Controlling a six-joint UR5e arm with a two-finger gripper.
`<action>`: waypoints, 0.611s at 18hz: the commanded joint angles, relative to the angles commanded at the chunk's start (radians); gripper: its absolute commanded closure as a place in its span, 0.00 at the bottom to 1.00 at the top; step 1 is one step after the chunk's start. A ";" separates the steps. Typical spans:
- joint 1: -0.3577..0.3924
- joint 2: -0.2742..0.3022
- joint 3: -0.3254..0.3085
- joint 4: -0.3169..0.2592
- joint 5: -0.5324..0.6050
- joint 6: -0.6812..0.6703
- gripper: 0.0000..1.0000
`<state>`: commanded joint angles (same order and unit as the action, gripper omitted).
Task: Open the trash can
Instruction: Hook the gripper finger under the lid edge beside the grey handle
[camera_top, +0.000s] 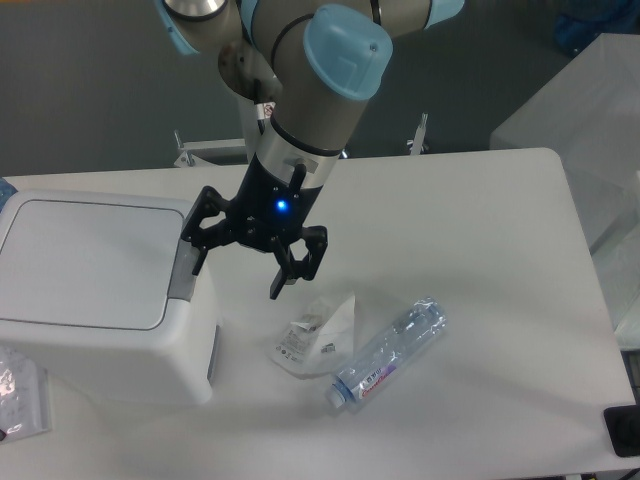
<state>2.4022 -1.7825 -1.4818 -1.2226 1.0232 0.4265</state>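
Fixed camera view: the trash can (95, 290) stands at the left near side of the table (480, 300), lid flat and closed. Its grey push-button (183, 270) faces right. The gripper (238, 270) hangs above the button edge, jaws spread, holding nothing. A crumpled wrapper (318, 335) and a clear bottle (388, 352) lie right of the can, near edge.

**Layout on the desk**

The large white boxy plastic trash can (100, 300) sits on the desk (480, 250) at left. Right of it lies a crumpled white paper packet (318, 335), with a clear plastic bottle (388, 352) just beside, further right.
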 joint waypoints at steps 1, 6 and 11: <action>0.000 -0.005 0.000 0.002 0.000 -0.002 0.00; 0.000 -0.005 -0.003 0.003 0.000 -0.002 0.00; -0.002 -0.005 -0.006 0.003 0.000 -0.002 0.00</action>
<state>2.4007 -1.7871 -1.4880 -1.2195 1.0232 0.4249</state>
